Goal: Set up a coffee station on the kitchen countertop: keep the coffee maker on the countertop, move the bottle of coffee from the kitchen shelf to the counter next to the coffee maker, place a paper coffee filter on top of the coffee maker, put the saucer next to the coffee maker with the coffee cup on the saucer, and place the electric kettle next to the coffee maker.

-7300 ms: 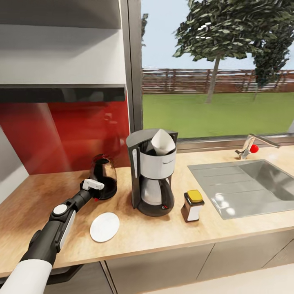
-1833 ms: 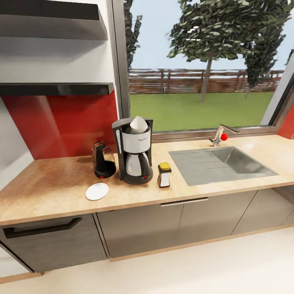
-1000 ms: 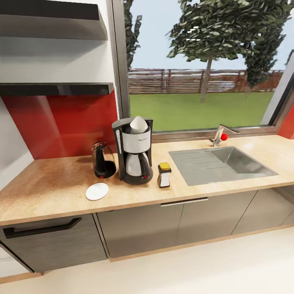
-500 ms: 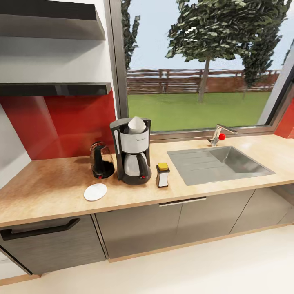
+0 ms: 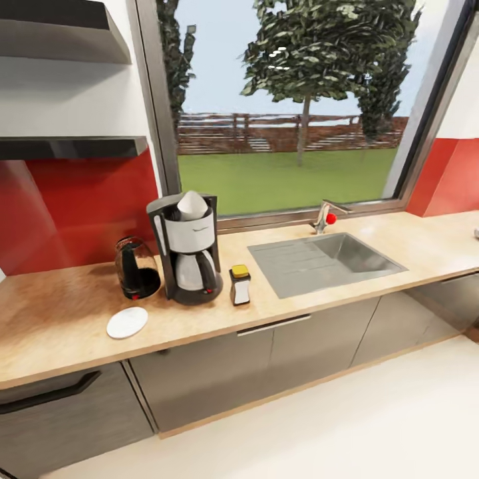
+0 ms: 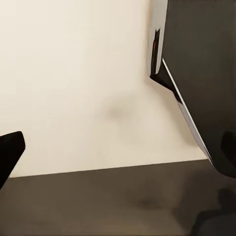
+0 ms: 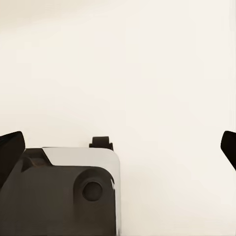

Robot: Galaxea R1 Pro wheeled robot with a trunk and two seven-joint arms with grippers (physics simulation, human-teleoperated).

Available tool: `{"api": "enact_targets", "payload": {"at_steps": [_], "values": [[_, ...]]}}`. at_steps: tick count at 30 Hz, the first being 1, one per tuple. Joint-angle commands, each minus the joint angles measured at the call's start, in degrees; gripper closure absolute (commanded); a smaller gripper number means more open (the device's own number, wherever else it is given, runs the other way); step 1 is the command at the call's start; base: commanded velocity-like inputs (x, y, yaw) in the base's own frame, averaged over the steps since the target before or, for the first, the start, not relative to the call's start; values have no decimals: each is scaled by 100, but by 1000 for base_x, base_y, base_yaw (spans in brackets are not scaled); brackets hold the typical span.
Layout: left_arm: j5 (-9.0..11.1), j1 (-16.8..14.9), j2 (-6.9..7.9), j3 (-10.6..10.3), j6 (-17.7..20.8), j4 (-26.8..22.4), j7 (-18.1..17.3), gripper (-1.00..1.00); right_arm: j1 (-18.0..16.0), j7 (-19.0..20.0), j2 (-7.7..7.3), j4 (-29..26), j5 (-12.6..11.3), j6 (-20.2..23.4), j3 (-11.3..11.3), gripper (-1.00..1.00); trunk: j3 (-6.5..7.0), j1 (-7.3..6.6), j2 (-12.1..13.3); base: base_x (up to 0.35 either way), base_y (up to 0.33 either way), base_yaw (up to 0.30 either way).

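Both wrist views look down at pale floor. The left end effector [image 6: 118, 162] shows a dark fingertip at each edge of its picture with nothing between them, so it is spread and empty; the right end effector [image 7: 118, 147] reads the same way — tips far apart, bare floor between, a part of the robot's body below.

Out on the surface [image 5: 60, 319], most of the station looks set. The coffee maker [image 5: 186, 256] stands upright with the paper coffee filter [image 5: 192, 205] sitting as a white cone in its top. The electric kettle [image 5: 136, 267] is just beside it toward the red wall, its dark glass body too dim to tell what it holds. The bottle of coffee [image 5: 239, 285], yellow-capped, stands just beside the maker on the sink [image 5: 326, 259] side. The saucer [image 5: 127, 322] lies flat in front of the kettle, nothing on it.

That leaves the coffee cup — I judge the step in hand is going to fetch it. The next move calls for finding the cup, gripping it and setting it squarely on the small saucer.
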Motion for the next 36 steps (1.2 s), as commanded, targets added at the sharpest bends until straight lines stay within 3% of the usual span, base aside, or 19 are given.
{"api": "enact_targets", "payload": {"at_steps": [1, 10, 36], "values": [[-4, 6, 0, 17, 27, -22, 11, -100, -6, -2, 3, 8, 60, -16, -47, -100, -10, 4, -11, 51, -65, -269], [-26, 6, -136, 5, 39, -22, 49, -100, -6, -2, 3, 3, 60, -16, -50, -100, -10, 4, -11, 124, -205, -269], [-16, -5, -148, -1, -4, -30, 44, -100, -6, -2, -1, 2, 60, -16, -50, -100, -10, 4, -11, 241, -207, -269]]}}
